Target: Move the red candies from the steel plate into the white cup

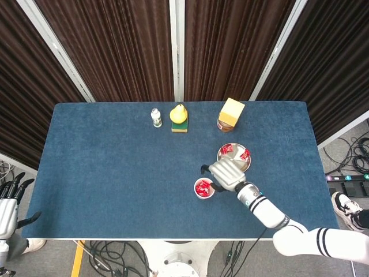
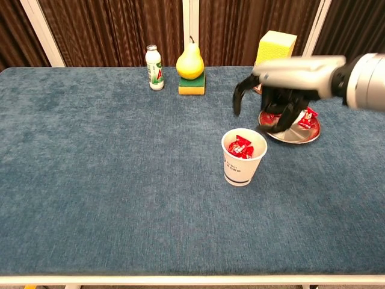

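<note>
- The white cup (image 2: 243,157), already holding red candies (image 2: 240,146), is standing near the surface's front edge, right of middle.
- The right robot hand (image 2: 277,99) is hovering empty, fingers spread, just behind the cup.
- The steel plate (image 2: 293,133), farther toward the right edge, is carrying remaining candies (image 2: 308,117), nearest this hand.
- The left robot hand (image 1: 8,209) is hanging open off the front-left corner.

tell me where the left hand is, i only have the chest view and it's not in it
observer: the head view shows the left hand off the table's near left corner, fingers apart, holding nothing
operator: how many candies are on the plate, fingers block it for me
observer: from above, two red candies show on the steel plate
operator: is the right hand over the cup
observer: mostly not, the right hand lies between the white cup and the plate, covering the plate's near-left edge
</note>
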You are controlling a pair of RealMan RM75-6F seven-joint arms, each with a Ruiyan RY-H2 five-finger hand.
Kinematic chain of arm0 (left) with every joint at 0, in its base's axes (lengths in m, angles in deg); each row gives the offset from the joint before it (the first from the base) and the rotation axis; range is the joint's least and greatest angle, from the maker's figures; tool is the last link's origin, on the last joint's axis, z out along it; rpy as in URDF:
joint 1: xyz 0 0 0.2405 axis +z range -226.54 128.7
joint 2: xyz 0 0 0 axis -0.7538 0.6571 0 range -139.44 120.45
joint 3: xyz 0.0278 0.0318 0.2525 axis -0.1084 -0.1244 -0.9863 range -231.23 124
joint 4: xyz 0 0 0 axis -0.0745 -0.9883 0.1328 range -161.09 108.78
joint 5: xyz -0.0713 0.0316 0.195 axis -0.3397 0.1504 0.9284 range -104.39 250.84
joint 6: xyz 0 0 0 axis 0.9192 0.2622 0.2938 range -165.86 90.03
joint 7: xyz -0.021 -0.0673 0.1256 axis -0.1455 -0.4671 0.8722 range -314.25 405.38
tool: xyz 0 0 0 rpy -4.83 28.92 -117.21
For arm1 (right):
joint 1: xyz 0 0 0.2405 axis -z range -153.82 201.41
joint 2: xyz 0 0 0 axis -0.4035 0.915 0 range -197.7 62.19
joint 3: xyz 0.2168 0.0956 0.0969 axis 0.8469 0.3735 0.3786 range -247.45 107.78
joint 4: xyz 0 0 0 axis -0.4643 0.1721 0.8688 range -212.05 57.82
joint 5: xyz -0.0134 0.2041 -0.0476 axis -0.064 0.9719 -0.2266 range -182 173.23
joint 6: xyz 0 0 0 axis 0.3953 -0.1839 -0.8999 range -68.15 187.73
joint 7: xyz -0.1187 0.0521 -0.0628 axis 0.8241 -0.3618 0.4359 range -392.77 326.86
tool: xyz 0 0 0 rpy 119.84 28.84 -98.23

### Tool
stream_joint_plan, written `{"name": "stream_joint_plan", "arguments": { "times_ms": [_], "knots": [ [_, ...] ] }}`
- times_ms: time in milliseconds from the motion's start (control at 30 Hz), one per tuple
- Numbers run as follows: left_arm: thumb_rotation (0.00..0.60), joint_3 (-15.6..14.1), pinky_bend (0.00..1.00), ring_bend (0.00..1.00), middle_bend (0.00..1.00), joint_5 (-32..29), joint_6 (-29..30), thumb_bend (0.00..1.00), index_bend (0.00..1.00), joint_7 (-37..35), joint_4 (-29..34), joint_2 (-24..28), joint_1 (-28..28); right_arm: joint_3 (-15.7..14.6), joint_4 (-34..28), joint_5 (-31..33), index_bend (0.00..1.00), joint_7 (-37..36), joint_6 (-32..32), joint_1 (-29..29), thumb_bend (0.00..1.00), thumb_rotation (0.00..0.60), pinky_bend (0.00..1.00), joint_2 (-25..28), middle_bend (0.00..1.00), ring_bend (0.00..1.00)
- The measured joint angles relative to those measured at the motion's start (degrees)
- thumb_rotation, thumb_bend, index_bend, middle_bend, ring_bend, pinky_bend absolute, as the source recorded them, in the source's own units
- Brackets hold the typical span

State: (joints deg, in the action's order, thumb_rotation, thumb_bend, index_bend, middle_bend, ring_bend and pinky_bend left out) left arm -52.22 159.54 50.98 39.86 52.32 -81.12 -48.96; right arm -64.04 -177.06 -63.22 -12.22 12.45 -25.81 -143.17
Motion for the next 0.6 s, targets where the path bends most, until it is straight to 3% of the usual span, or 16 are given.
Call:
{"name": "stream_joint_plan", "arguments": {
  "times_ms": [300,600],
  "knots": [
    [0.600,0.1,0.16,0.18,0.16,0.1,-0.2,0.10,0.23,-0.1,-0.1,-0.2,-0.2,0.7,8.3,11.6,0.38,4.2,-2.0,0.0,0.32,0.600,1.00,-0.1,0.95,0.97],
    [0.600,-0.1,0.16,0.18,0.16,-0.1,-0.2,0.10,0.23,-0.1,-0.1,-0.1,0.0,-0.5,23.1,25.2,0.39,10.3,0.5,-2.1,0.31,0.600,1.00,-6.4,0.95,0.97]
  ]
}}
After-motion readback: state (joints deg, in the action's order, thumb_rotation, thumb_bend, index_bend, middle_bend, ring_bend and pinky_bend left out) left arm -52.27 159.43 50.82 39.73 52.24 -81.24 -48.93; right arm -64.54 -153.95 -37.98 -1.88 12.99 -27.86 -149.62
